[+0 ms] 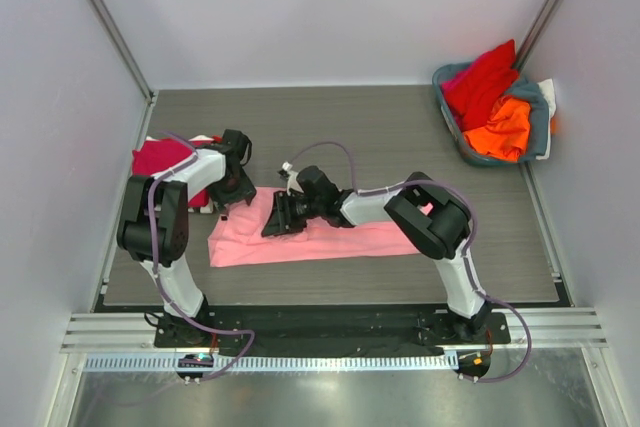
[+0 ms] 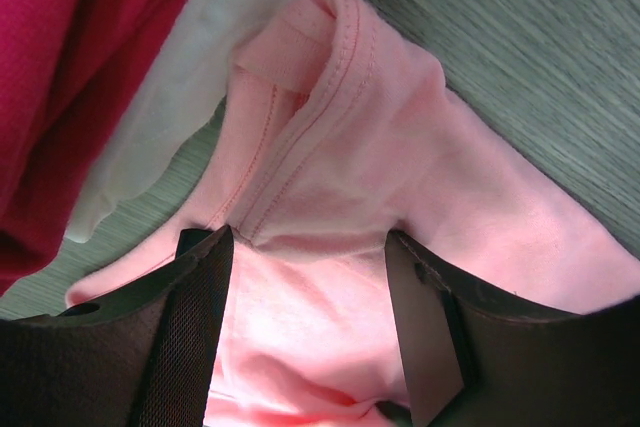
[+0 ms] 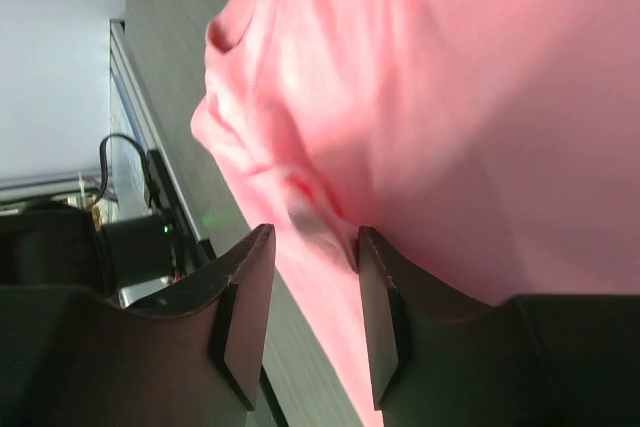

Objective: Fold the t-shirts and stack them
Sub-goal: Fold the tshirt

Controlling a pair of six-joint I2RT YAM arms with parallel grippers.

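Lying flat toward the near side of the table [image 1: 380, 137], the pink shirt [image 1: 320, 240] stretches sideways in front of both arms, its long edges roughly parallel to the table's front edge. The left gripper [image 1: 228, 205] sits at the shirt's far-left corner. In its wrist view [image 2: 305, 247] the two fingers [image 2: 195, 317] stand wide apart with pink cloth [image 2: 340, 177] spread between and beneath them, and the stitched collar lies just ahead of the tips – nothing is clamped. Just beside that corner, to the left, is a crimson shirt [image 1: 160, 157], with a white shirt [image 2: 200, 57] showing from under it and touching the pink collar. The right gripper [image 1: 272, 225] reaches in from the right along the shirt's length, to left of its middle. Its wrist view [image 3: 313, 242] shows the fingers [image 3: 240, 327] parted by a narrower gap, the shirt's edge [image 3: 430, 97] running through that gap and a small raised wrinkle lying against one finger – whether the cloth is actually pinched I cannot tell. Well apart, in the far right corner, a basket [image 1: 447, 112] holds a red shirt [image 1: 482, 77] and an orange shirt [image 1: 505, 127], piled loosely above the rim.
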